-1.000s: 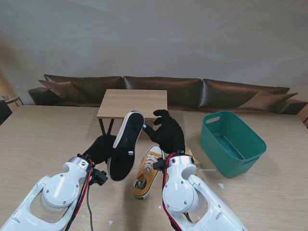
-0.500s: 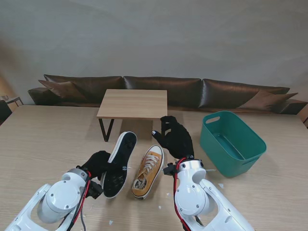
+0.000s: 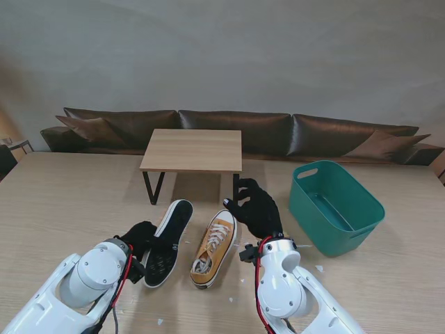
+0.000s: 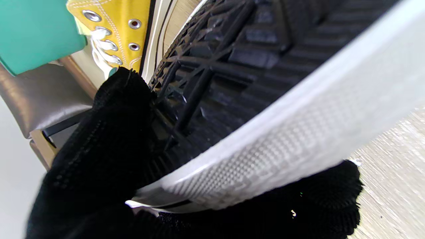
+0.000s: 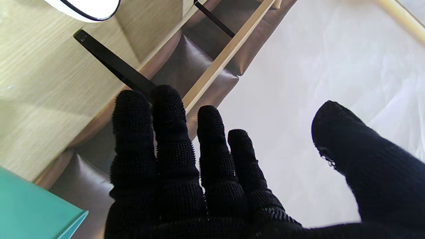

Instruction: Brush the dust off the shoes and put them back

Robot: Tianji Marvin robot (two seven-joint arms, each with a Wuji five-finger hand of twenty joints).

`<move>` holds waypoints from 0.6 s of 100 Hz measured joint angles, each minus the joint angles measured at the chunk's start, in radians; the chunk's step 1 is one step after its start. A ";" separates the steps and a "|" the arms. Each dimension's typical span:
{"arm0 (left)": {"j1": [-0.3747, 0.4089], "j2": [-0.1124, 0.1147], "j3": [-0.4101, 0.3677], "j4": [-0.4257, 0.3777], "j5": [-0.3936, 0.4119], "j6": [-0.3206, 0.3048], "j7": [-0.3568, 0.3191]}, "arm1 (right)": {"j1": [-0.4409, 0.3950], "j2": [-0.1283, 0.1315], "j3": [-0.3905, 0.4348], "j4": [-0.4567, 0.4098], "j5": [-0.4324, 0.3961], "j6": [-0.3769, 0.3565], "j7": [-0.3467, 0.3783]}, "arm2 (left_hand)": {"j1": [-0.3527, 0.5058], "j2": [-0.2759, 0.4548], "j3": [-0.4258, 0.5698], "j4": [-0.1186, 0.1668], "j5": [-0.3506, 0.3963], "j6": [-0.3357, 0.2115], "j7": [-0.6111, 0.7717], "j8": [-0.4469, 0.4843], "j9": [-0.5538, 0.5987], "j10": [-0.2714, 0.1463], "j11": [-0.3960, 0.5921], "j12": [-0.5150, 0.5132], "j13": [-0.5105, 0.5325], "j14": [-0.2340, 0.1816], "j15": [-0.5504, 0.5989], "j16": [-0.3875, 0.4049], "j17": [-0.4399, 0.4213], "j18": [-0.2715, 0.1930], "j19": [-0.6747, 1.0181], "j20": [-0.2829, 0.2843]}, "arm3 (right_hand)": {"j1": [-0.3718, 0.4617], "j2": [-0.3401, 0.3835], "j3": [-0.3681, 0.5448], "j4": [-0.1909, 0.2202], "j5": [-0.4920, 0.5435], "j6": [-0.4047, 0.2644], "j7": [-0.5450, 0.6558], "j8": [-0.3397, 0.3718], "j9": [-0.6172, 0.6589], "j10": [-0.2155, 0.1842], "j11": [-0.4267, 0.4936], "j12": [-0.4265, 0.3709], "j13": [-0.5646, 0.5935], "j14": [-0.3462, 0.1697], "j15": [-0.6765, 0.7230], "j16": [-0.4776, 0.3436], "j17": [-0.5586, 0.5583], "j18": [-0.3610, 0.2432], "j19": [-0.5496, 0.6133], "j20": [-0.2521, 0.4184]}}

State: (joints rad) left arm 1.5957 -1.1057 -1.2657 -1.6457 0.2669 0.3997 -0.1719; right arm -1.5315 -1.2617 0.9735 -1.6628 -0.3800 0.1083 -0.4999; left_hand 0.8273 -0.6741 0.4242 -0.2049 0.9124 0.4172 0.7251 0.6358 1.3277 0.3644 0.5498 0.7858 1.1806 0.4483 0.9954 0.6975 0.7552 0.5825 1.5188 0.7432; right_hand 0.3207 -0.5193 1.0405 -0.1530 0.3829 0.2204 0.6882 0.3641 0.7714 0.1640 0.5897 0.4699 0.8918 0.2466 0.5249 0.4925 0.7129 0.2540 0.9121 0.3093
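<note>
On the table point(image 3: 62, 202), left hand point(image 3: 141, 235) has lowered the shoe point(image 3: 167, 233).

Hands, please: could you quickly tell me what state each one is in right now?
Left hand: shut on the black-soled shoe, gripping its heel end.
Right hand: open, fingers apart, holding nothing.

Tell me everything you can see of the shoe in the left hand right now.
The shoe lies on its side on the table, its black ridged sole facing the camera, ringed by a white, textured rubber edge. Its toe points away from me, left of the yellow sneaker. The gloved left hand grips its heel end. Its upper is hidden.
</note>
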 measured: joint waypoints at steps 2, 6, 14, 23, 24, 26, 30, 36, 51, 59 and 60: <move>-0.004 0.000 0.003 0.005 0.000 0.002 0.000 | -0.001 0.000 0.000 0.000 0.001 0.000 0.000 | 0.001 0.000 0.000 0.000 -0.001 0.000 -0.003 0.000 -0.005 0.002 -0.002 0.002 0.000 0.000 -0.003 0.006 -0.006 0.000 0.000 0.004 | 0.000 0.000 0.000 0.000 0.000 0.000 0.000 0.000 0.000 0.000 0.000 0.000 0.000 0.001 0.000 0.000 0.000 0.000 0.000 0.000; -0.013 0.000 0.009 0.015 -0.001 0.005 0.001 | -0.003 0.000 0.001 0.000 0.003 -0.001 0.000 | 0.002 0.000 0.000 0.000 -0.001 0.000 -0.006 0.000 -0.006 0.003 -0.008 0.003 0.000 0.000 -0.010 0.014 -0.017 0.000 0.001 0.013 | 0.000 0.000 0.000 0.000 0.000 0.000 0.000 0.000 0.000 0.000 0.000 0.000 0.000 0.001 0.000 0.000 0.000 0.001 0.000 0.000; -0.027 -0.002 0.021 0.033 -0.006 0.022 0.010 | -0.006 0.000 0.002 0.000 0.007 -0.004 0.000 | 0.002 0.001 -0.001 0.000 -0.006 0.000 -0.008 0.000 -0.017 0.006 -0.008 0.008 -0.002 0.000 -0.012 0.030 -0.032 0.000 0.010 0.015 | 0.000 0.000 0.000 0.000 0.000 0.000 0.000 0.000 0.000 0.000 0.000 0.000 0.000 0.001 0.000 0.000 0.000 0.001 0.000 0.000; -0.040 -0.003 0.033 0.047 -0.003 0.046 0.017 | -0.007 0.000 0.003 0.000 0.010 -0.006 0.001 | 0.003 0.009 -0.007 0.000 -0.013 0.000 -0.015 -0.004 -0.031 0.009 -0.017 0.009 -0.004 0.000 -0.013 0.051 -0.056 0.000 0.020 0.043 | 0.000 0.000 0.000 0.000 0.000 0.000 0.000 0.000 0.000 0.000 0.000 0.000 0.000 0.001 0.000 0.000 0.000 0.001 0.000 0.000; -0.041 -0.003 0.034 0.048 -0.002 0.048 0.017 | -0.007 0.000 0.003 0.000 0.010 -0.006 0.001 | 0.003 0.009 -0.007 0.000 -0.014 0.000 -0.015 -0.005 -0.033 0.009 -0.018 0.009 -0.004 0.000 -0.013 0.052 -0.059 0.000 0.023 0.046 | 0.000 0.000 0.000 0.000 0.000 0.000 0.000 0.000 0.000 0.000 0.000 0.000 0.000 0.001 0.000 0.000 0.000 0.001 0.000 0.000; -0.044 -0.004 0.036 0.051 -0.001 0.051 0.017 | -0.008 0.000 0.003 0.000 0.010 -0.007 0.002 | 0.003 0.010 -0.007 0.001 -0.021 0.000 -0.016 -0.007 -0.040 0.010 -0.022 0.009 -0.005 0.000 -0.013 0.056 -0.065 0.000 0.025 0.050 | 0.000 0.000 0.000 0.000 0.000 0.000 0.000 0.000 0.000 0.000 0.000 0.000 0.000 0.001 0.000 0.000 0.000 0.001 0.000 0.000; -0.048 -0.004 0.039 0.056 -0.001 0.056 0.016 | -0.008 0.000 0.004 0.000 0.010 -0.008 0.005 | 0.003 0.012 -0.007 0.001 -0.024 0.000 -0.024 -0.012 -0.050 0.013 -0.035 0.009 -0.010 0.000 -0.013 0.065 -0.073 0.000 0.026 0.056 | 0.000 0.000 0.000 0.000 0.000 0.000 0.000 0.000 0.000 0.000 0.000 0.000 0.000 0.001 0.000 0.000 0.000 0.001 -0.001 0.001; -0.053 -0.004 0.043 0.061 -0.002 0.063 0.016 | -0.008 0.000 0.005 0.001 0.013 -0.010 0.007 | 0.004 0.024 -0.008 0.001 -0.035 0.001 -0.045 -0.020 -0.070 0.020 -0.068 0.009 -0.029 0.002 -0.010 0.088 -0.092 0.000 0.026 0.067 | 0.000 0.000 0.000 0.000 0.000 0.000 0.000 0.000 0.000 0.000 0.000 0.000 0.000 0.001 0.000 0.000 0.000 0.001 -0.002 0.001; -0.064 -0.005 0.053 0.068 -0.003 0.081 0.015 | -0.011 0.000 0.007 0.002 0.021 -0.013 0.007 | 0.002 0.034 -0.007 0.001 -0.036 0.001 -0.149 -0.018 -0.122 0.033 -0.117 -0.010 -0.034 0.002 -0.007 0.108 -0.107 0.000 0.026 0.103 | 0.000 0.001 0.000 0.000 0.000 0.000 0.000 0.000 0.000 0.001 0.000 0.000 0.000 0.002 0.000 0.000 0.000 0.002 -0.010 0.001; -0.069 -0.005 0.061 0.068 0.009 0.097 0.014 | -0.012 0.000 0.009 0.003 0.022 -0.016 0.009 | -0.030 0.034 0.051 0.001 -0.036 0.001 -0.251 -0.014 -0.158 0.042 -0.138 -0.015 -0.056 0.003 0.014 0.124 -0.130 0.000 0.026 0.125 | 0.000 0.001 0.000 0.000 0.000 0.000 0.000 0.000 0.000 0.001 0.000 0.000 0.000 0.002 0.000 0.000 0.000 0.002 -0.010 0.001; -0.070 -0.005 0.062 0.069 0.011 0.098 0.013 | -0.012 0.000 0.009 0.003 0.022 -0.017 0.009 | -0.037 0.034 0.061 0.001 -0.036 0.001 -0.262 -0.019 -0.159 0.042 -0.139 -0.015 -0.056 0.003 0.015 0.131 -0.132 0.000 0.026 0.129 | 0.000 0.001 0.000 0.000 0.000 0.000 0.000 0.000 0.000 0.001 0.000 0.000 0.000 0.002 0.000 0.000 0.000 0.002 -0.010 0.001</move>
State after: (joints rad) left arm 1.5259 -1.1108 -1.2041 -1.5771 0.2778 0.4979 -0.1586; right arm -1.5438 -1.2616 0.9825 -1.6600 -0.3583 0.0918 -0.4908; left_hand 0.7907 -0.6397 0.4851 -0.2040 0.8762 0.4186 0.4627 0.6172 1.1691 0.4065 0.4112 0.7703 1.1244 0.4512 1.0102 0.8284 0.6235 0.5827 1.5452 0.8718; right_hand 0.3207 -0.5186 1.0405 -0.1530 0.3830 0.2204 0.6882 0.3641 0.7715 0.1654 0.5897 0.4698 0.8918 0.2485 0.5249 0.4925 0.7129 0.2560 0.9023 0.3105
